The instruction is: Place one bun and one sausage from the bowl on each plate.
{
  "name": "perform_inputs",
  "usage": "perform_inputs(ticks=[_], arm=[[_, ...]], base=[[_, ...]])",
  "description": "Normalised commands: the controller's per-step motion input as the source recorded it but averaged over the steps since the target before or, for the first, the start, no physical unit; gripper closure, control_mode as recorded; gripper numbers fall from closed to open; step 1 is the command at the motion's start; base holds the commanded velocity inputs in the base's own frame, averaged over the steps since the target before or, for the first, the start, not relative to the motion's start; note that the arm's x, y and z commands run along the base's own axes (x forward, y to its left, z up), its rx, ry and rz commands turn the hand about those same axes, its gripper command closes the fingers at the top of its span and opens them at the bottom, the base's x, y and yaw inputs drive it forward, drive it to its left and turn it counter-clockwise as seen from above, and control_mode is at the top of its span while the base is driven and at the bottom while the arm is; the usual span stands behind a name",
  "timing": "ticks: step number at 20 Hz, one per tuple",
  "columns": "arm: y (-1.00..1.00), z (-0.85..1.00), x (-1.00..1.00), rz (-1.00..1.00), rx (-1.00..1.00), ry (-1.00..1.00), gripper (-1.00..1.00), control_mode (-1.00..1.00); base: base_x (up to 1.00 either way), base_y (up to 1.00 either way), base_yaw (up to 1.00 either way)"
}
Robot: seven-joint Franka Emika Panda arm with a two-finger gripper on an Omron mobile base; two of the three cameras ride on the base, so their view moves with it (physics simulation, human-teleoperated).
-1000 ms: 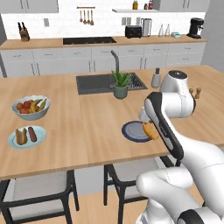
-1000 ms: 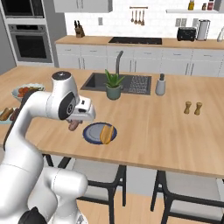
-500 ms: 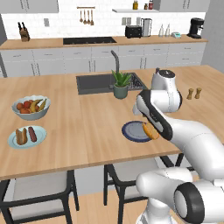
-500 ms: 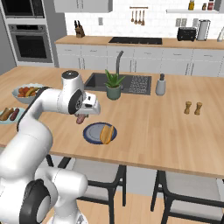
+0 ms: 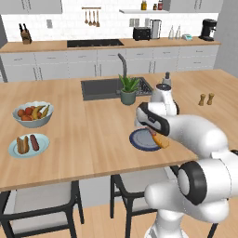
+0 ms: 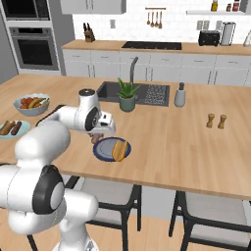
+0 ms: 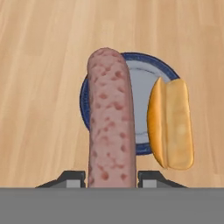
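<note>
- Hand view looks down on the dark blue plate, which holds one bun lying along its right side; the jaws are clenched on a sausage that hangs over the plate's left half, above the bun's level and beside it.
- Left base view shows the gripper over that same plate near the counter's front edge, with the bun on the plate's right part.
- Pale blue plate sits far to the left on the counter and carries one bun and one sausage side by side.
- Pale grey bowl just behind that plate holds mixed fruit: yellow bananas and red and orange pieces, too small to count.
- Count: two plates, two buns, two sausages, one fruit bowl.
- Right base view has the gripper at the plate's left edge, the arm's forearm clear of it to the left.
- Potted plant stands beside the sink, behind the dark plate.
- Two small brown shakers stand close together to the right, and a grey bottle stands by the sink.
</note>
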Motion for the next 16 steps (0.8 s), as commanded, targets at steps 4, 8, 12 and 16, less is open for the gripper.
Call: perform_inputs(ticks=[4, 8, 12, 16], arm=[[0.00, -0.69, 0.00, 0.00, 0.00, 0.02, 1.00, -1.00], [0.00, -0.22, 0.09, 0.00, 0.00, 0.00, 1.00, -1.00], [0.00, -0.23, 0.17, 0.00, 0.00, 0.00, 1.00, -1.00], [0.01, -0.15, 0.14, 0.00, 0.00, 0.00, 1.00, -1.00]], base=[[0.00, 0.00, 0.00], [0.00, 0.00, 0.00], [0.00, 0.00, 0.00], [0.00, 0.00, 0.00]])
